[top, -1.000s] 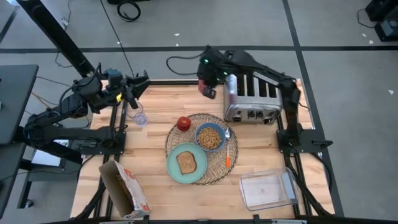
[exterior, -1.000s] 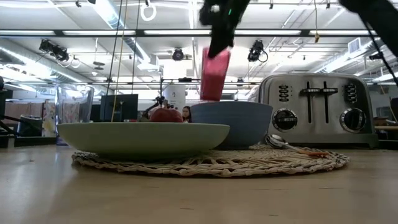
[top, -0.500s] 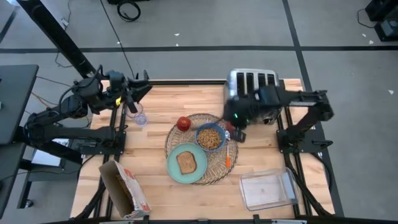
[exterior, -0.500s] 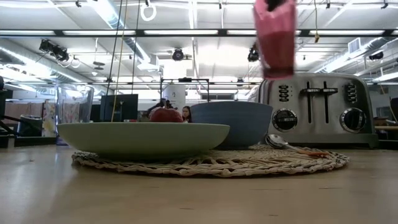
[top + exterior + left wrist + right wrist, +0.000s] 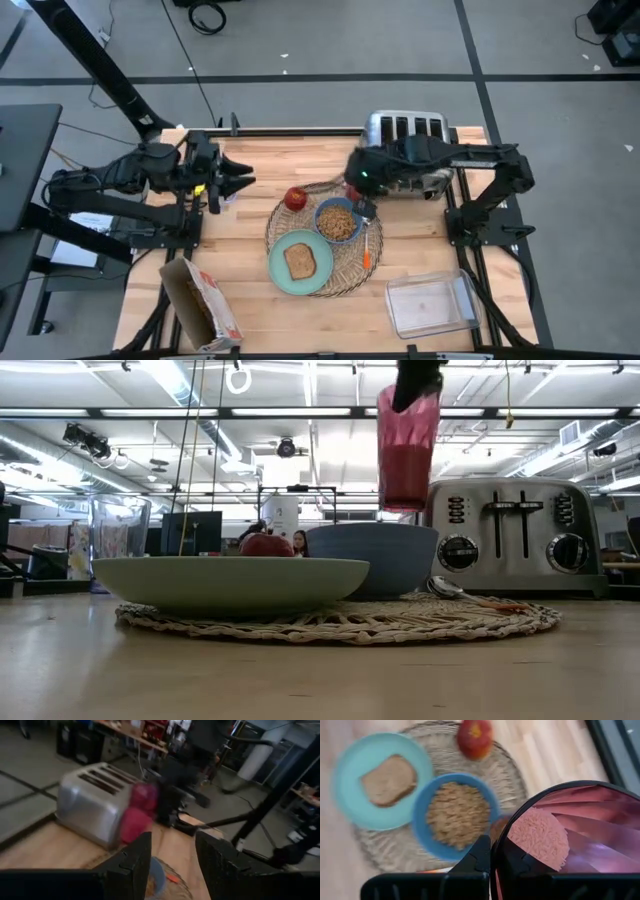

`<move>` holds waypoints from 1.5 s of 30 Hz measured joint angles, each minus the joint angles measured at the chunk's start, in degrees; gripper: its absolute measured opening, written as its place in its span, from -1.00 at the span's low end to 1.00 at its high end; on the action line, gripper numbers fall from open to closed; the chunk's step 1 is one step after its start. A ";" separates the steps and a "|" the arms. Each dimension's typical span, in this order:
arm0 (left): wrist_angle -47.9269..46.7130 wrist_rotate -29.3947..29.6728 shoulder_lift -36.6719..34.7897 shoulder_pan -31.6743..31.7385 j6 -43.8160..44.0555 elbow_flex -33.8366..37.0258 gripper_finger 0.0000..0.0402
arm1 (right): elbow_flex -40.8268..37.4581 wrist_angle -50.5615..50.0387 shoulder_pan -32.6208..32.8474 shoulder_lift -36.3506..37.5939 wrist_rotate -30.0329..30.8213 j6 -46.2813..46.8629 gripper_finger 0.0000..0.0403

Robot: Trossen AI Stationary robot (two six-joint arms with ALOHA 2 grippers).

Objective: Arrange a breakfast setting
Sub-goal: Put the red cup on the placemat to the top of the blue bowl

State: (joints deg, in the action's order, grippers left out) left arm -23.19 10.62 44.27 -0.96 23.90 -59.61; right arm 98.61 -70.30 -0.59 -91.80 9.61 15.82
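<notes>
A round wicker placemat (image 5: 345, 272) lies mid-table. On it stand a teal plate (image 5: 283, 278) with a toast slice (image 5: 300, 261), a blue bowl (image 5: 338, 221) of cereal and a red apple (image 5: 295, 198). An orange-handled spoon (image 5: 367, 248) lies on the mat, right of the bowl. My right gripper (image 5: 355, 190) is shut on a pink translucent cup (image 5: 406, 448), in the air over the mat's far right part, in front of the toaster. My left gripper (image 5: 238, 177) is open and empty, left of the mat. My right gripper holds the pink cup by its rim (image 5: 410, 395), coming from above. One finger (image 5: 479, 856) shows outside the cup's wall; the other is inside the cup's mouth. The cup hangs about upright below the fingers, mouth up, lifted clear of the mat and bowl.
The silver four-slot toaster (image 5: 405, 128) stands at the far right, partly under my right arm. A clear cup (image 5: 120, 525) stands at the far left near my left gripper. A cereal box (image 5: 200, 300) lies near left, and a clear container (image 5: 430, 305) near right.
My right gripper has carried the pink cup from the toaster's far left corner toward the near edge, swinging right in front of the toaster and then back left a little, lifted clear all the way. My left gripper has moved toward the mat, right and nearer.
</notes>
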 joint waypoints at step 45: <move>-1.11 -0.87 -2.08 -3.78 3.71 0.00 -0.20 | -0.47 8.06 -8.01 -15.97 -2.56 1.15 -0.75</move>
State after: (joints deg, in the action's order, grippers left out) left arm -24.29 9.74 42.19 -4.74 27.60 -59.61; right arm 98.15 -62.24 -8.60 -107.77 7.05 16.97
